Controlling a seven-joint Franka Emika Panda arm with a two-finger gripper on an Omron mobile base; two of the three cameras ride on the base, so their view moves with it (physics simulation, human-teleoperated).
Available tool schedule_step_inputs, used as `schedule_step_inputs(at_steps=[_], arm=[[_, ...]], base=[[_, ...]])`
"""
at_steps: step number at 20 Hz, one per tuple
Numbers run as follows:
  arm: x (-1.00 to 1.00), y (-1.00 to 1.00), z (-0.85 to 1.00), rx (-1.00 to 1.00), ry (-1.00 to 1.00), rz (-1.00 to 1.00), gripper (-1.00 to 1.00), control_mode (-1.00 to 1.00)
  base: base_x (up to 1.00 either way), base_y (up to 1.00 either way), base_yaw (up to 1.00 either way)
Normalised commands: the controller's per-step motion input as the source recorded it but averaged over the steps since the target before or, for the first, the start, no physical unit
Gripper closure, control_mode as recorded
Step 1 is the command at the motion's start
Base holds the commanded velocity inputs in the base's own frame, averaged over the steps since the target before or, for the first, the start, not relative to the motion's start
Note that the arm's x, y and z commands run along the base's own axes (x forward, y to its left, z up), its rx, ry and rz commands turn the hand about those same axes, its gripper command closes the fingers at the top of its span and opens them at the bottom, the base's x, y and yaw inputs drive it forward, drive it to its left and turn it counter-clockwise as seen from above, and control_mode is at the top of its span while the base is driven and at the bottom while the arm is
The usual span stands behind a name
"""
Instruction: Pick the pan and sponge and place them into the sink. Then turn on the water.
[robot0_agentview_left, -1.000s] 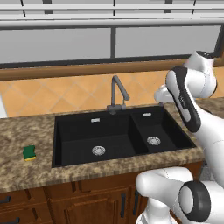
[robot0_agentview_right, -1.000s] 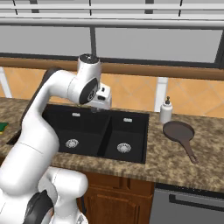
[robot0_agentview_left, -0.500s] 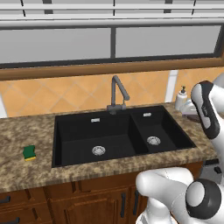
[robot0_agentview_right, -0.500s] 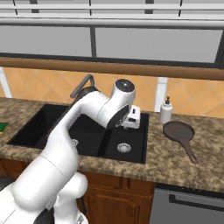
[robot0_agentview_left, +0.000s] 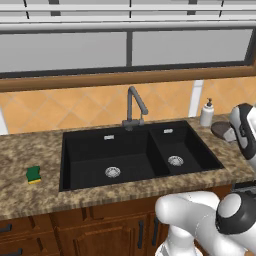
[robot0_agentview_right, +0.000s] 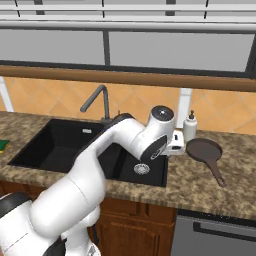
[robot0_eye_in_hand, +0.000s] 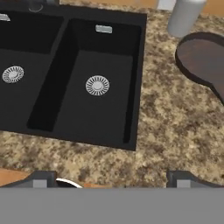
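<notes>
The dark brown pan (robot0_agentview_right: 204, 149) lies on the counter right of the sink (robot0_agentview_right: 55, 142), its handle pointing toward the front right. In the hand view the pan (robot0_eye_in_hand: 202, 61) is at the upper right, past the small basin of the sink (robot0_eye_in_hand: 100, 118). My gripper (robot0_agentview_right: 176, 144) hovers high above the front right part of the small basin, well short of the pan. It is open (robot0_eye_in_hand: 111, 180) with nothing between its fingertips (robot0_eye_in_hand: 43, 179). The green and yellow sponge (robot0_agentview_left: 34, 174) rests on the counter left of the sink (robot0_agentview_left: 90, 150). No water runs from the faucet (robot0_agentview_left: 134, 107).
A white soap dispenser (robot0_agentview_right: 189, 126) stands just behind the pan, well beyond my hand. The gooseneck faucet (robot0_agentview_right: 97, 100) rises behind the large basin, a little left of the divider. A window sill runs along the back wall. The counter's front edge lies close below my fingers in the hand view.
The arm has swung right, from above the sink's middle to above the front right part of the small basin. The gripper has stayed open. Pan and sponge have not moved.
</notes>
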Motion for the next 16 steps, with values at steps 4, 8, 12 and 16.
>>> schedule_step_inputs(at_steps=[4, 8, 12, 16], arm=[[0.00, -0.73, -0.33, -0.20, 0.00, 0.11, -1.00, -1.00], [0.08, -0.83, -0.50, -0.06, 0.00, 0.13, -1.00, -1.00], [0.25, -0.79, -0.39, 0.00, 0.00, 0.14, -1.00, -1.00], [0.42, -0.53, -0.04, 0.00, 0.03, 0.05, -1.00, -1.00]], base=[[0.00, 0.00, 0.00], [0.00, 0.00, 0.00], [0.00, 0.00, 0.00], [0.00, 0.00, 0.00]])
